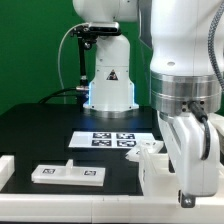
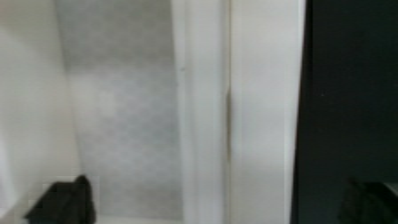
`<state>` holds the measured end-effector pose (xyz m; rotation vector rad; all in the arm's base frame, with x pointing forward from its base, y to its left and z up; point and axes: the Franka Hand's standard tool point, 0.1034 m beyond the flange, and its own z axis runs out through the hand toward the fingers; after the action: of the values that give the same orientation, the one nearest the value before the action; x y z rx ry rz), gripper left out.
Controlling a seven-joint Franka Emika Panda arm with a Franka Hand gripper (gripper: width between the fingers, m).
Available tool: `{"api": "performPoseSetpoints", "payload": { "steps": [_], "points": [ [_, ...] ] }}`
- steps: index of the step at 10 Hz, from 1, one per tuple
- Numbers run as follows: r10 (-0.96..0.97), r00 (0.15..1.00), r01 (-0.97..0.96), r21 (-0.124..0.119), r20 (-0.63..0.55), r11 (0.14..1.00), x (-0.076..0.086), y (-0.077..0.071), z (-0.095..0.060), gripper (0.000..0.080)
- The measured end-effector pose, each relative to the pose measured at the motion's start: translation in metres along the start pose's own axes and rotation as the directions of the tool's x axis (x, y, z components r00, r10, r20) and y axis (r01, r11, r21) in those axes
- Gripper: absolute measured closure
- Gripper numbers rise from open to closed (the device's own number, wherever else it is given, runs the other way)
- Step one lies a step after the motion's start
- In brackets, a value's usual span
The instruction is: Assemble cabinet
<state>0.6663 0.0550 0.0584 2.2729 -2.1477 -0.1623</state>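
Note:
The white cabinet body (image 1: 153, 166) stands at the exterior view's right, beside the marker board, and the arm hides part of it. My gripper (image 1: 186, 193) hangs low over it. The wrist view shows the body's white walls (image 2: 205, 100) very close, filling most of the picture. My gripper (image 2: 217, 205) is open: one dark fingertip (image 2: 63, 203) lies over the white inside, and the other fingertip shows over the black table outside the wall. A flat white cabinet panel (image 1: 68, 173) with small tags lies at the front left.
The marker board (image 1: 112, 140) lies flat mid-table. The white robot pedestal (image 1: 110, 85) with blue glow stands behind it. A white rail (image 1: 6, 166) runs along the left edge and another (image 1: 80, 206) along the front of the black table.

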Motion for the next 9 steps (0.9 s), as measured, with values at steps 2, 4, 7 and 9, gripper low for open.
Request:
{"api": "performPoseSetpoints", "payload": {
  "steps": [2, 4, 7, 9],
  "points": [
    [-0.008, 1.000, 0.008, 0.019, 0.006, 1.000, 0.003, 0.003, -0.022, 0.0005],
    [-0.174, 0.985, 0.174, 0.017, 0.000, 0.985, 0.004, 0.003, -0.019, 0.0000],
    [-0.234, 0.972, 0.234, 0.017, 0.000, 0.972, 0.003, 0.003, -0.019, 0.0002],
    [-0.207, 0.978, 0.207, 0.012, 0.010, 0.978, -0.005, 0.018, -0.030, 0.0002]
  ]
}}
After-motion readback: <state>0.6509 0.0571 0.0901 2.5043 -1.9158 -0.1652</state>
